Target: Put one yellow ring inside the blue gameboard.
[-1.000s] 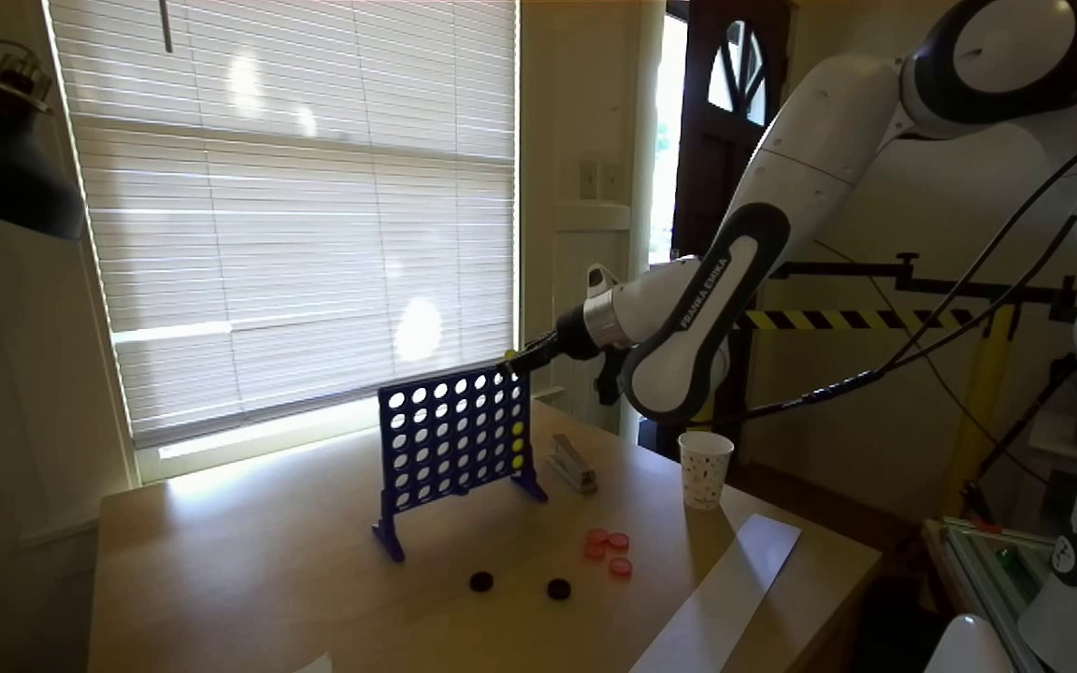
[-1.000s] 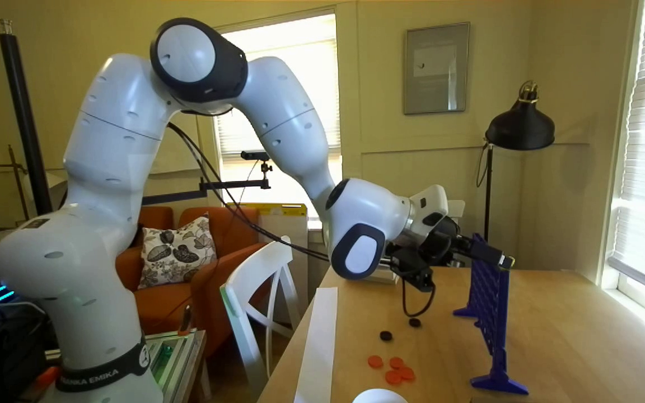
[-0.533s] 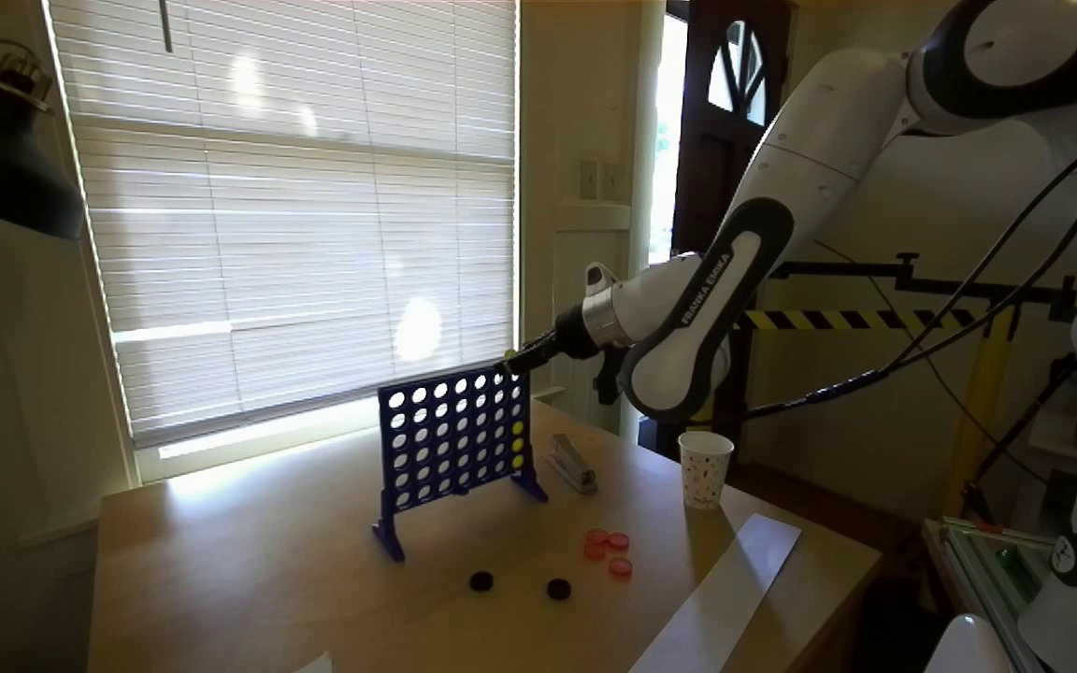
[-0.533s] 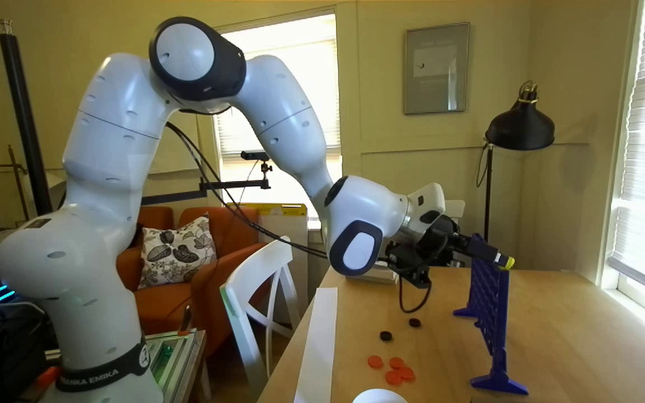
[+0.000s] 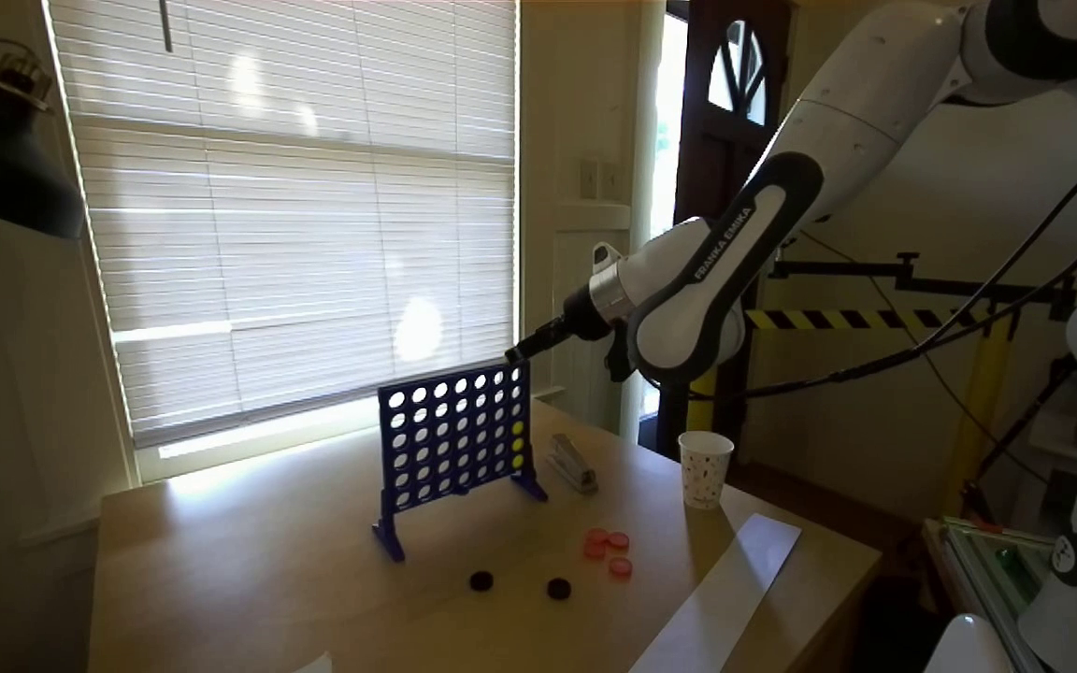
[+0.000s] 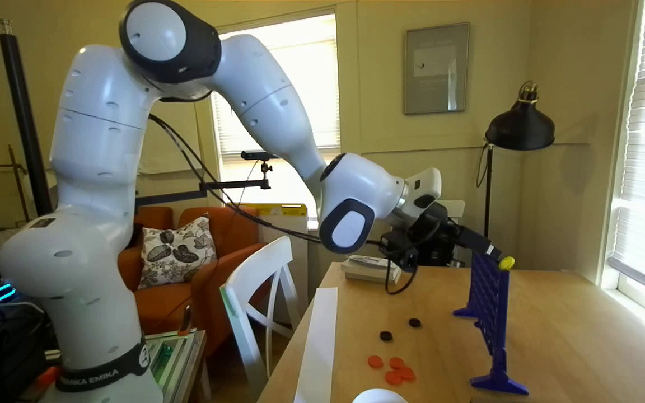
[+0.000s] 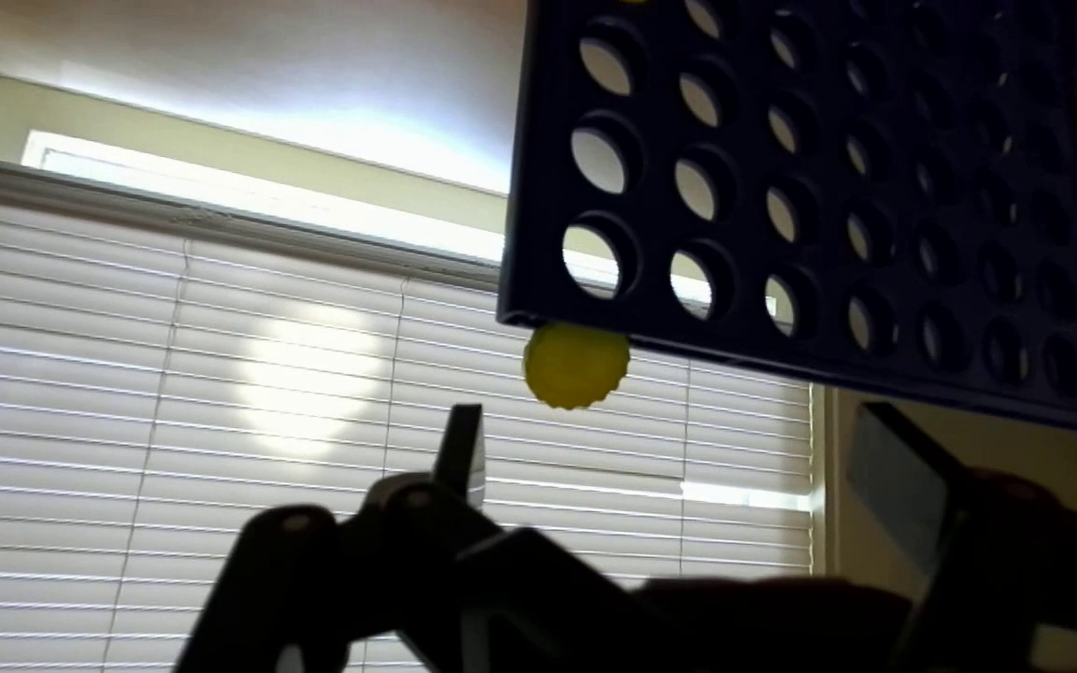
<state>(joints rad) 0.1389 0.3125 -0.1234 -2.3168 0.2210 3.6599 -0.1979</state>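
- Your gripper (image 7: 683, 458) is spread wide; in the wrist view its two fingertips (image 7: 898, 486) stand well apart, one to the left and one to the right.
- The yellow ring (image 7: 576, 366) is out of your grip, standing on edge at the top rim of the blue gameboard (image 6: 501, 313), over an end column. Much of it shows beyond the rim; you cannot tell how deep it sits.
- In an exterior view you can see that ring at the board's near top corner, just beside your fingertips.
- Your gameboard stands upright on the table (image 5: 267, 561). In an exterior view, three yellow tokens (image 5: 518, 446) fill the lowest holes of its right end column.
- Just right of the board you have a stapler (image 5: 574, 465); farther right stands a patterned cup (image 5: 707, 477).
- Nearer in that view, you see four red tokens (image 5: 620, 567) in a loose cluster, with two dark tokens (image 5: 558, 589) to their left, apart from each other.
- A white strip (image 5: 721, 598) lies on the right, near part of your table.
- At the left, you see a black lamp (image 5: 6, 168) beside the blinds (image 5: 314, 234).
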